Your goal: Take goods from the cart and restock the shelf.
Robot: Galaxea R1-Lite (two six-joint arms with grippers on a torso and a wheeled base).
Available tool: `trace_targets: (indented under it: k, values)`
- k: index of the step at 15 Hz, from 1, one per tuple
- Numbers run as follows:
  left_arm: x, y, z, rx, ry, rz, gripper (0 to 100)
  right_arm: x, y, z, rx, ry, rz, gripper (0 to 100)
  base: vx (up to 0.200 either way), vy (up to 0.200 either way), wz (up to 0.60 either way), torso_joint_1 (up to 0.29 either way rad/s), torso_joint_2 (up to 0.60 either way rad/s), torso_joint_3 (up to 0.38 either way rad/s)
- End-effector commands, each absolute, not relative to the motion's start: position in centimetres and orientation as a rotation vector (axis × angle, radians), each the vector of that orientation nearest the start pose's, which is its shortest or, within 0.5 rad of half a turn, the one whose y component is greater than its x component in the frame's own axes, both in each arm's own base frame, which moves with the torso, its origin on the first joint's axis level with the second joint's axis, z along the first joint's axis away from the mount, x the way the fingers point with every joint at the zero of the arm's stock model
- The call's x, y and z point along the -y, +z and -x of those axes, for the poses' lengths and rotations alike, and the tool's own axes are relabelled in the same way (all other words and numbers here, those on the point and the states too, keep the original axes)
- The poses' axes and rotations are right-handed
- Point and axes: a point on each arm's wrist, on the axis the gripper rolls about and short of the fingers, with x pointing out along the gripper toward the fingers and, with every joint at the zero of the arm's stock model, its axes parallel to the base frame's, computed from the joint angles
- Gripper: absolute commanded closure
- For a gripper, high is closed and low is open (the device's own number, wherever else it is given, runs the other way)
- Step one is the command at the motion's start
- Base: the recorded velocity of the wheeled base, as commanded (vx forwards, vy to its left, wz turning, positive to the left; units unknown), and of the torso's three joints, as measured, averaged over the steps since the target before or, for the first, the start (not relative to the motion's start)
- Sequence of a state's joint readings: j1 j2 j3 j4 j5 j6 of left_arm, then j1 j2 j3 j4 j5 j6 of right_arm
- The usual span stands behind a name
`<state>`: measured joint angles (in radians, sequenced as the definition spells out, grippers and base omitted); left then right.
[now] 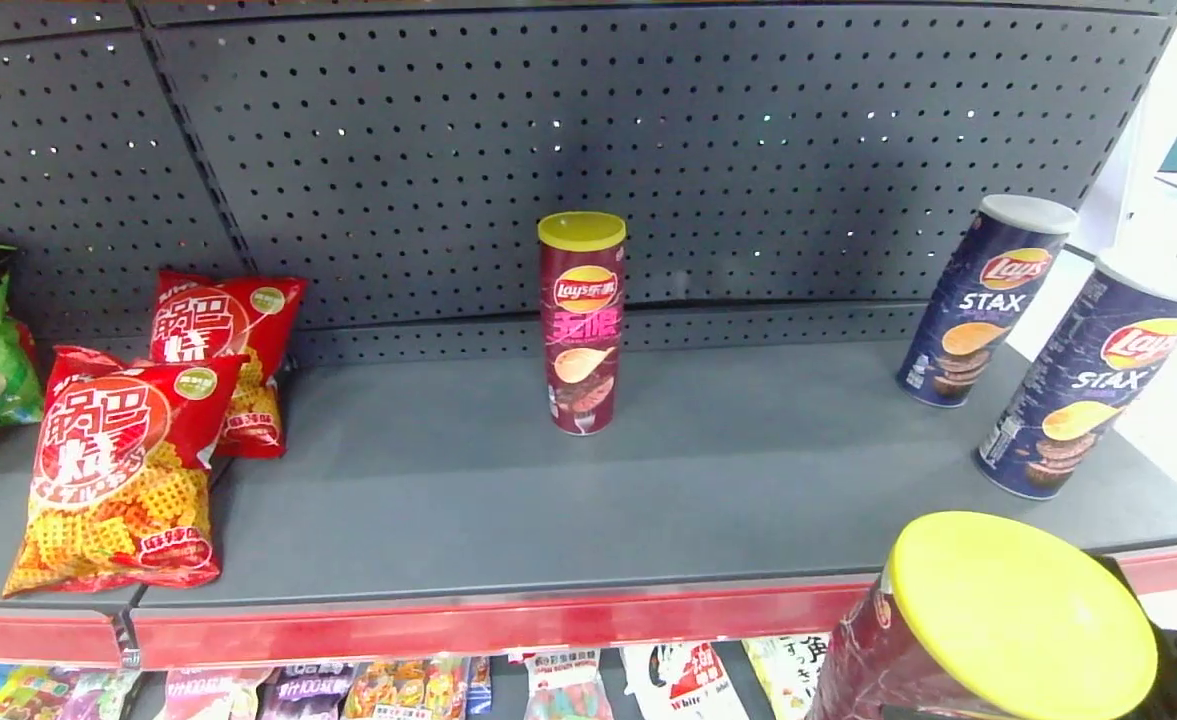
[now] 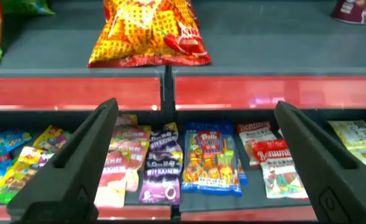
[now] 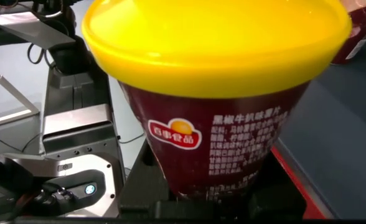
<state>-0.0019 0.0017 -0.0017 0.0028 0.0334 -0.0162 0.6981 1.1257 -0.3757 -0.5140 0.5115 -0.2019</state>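
While unshelved, canister (image 1: 853, 655) upright, lid (image 1: 1023, 612) up.

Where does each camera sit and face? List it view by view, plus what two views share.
Head: on the head, facing down at the grey shelf; held can lower right.
Left wrist: on the left arm, facing the shelf's red edge and packets below; left gripper, jaws open.
Right wrist: on the right arm, looking along the held can; right gripper at its base.
Shared: head and left wrist both show the front snack bag.

Head view down onto shelf (image 1: 508, 470), left wrist facing its front edge (image 2: 245, 92), right wrist tight against yellow-lidded can (image 3: 220, 137).
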Motion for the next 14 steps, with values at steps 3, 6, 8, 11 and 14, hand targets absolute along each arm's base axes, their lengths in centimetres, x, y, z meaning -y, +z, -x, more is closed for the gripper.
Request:
trace_targets:
  k: [3,6,8,11,14]
  values:
    - [-0.08,7.57,2.27,-0.004,0.032,0.017,0,-10.15,17.91,-10.39,-0.142,1.227,0.201,100,0.067,0.000,0.00,0.001,0.00,0.001]
    - [-0.08,7.57,2.27,-0.004,0.032,0.017,0,-10.18,17.93,-10.42,-0.142,1.227,0.201,100,0.000,0.000,0.00,0.000,0.00,0.000]
    - [-0.08,7.57,2.27,-0.004,0.032,0.017,0,-10.22,18.40,-10.50,-0.124,1.222,0.198,100,0.000,0.000,0.00,0.000,0.00,0.000]
    - [-0.08,7.60,2.27,-0.006,0.032,0.017,0,-9.93,18.20,-10.20,-0.124,1.219,0.198,100,0.000,0.000,0.00,0.000,0.00,0.000]
    - [-0.07,7.55,2.27,-0.006,0.026,0.014,0,-9.82,18.35,-10.14,-0.118,1.215,0.192,100,0.000,0.000,0.00,0.000,0.00,0.000]
